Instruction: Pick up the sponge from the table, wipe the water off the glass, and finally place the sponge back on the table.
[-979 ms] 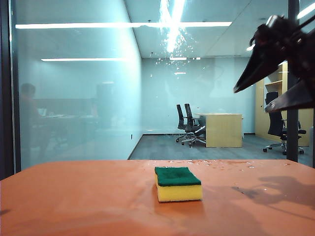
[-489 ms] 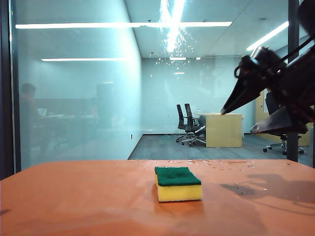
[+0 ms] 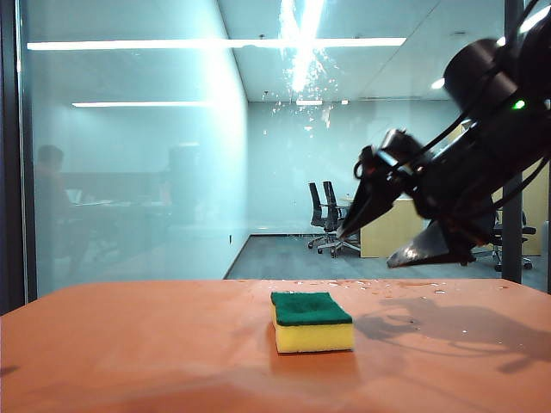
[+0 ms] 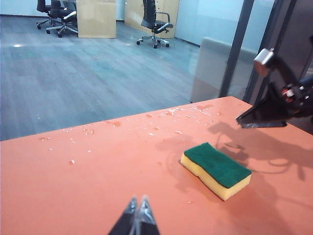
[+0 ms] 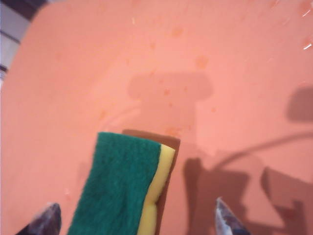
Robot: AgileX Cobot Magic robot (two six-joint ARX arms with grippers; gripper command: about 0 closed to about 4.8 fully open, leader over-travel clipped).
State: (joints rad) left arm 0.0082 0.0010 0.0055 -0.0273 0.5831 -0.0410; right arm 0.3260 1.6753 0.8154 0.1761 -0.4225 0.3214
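My right gripper (image 3: 370,245) hangs above the table (image 3: 129,344) with jaws spread wide, just right of the sponge (image 3: 312,321) and clear of it. The sponge lies flat, green layer up, near the table's middle. My left gripper (image 4: 137,218) sits higher with tips pressed together. Water (image 3: 301,52) droplets streak the glass (image 3: 155,155) behind.
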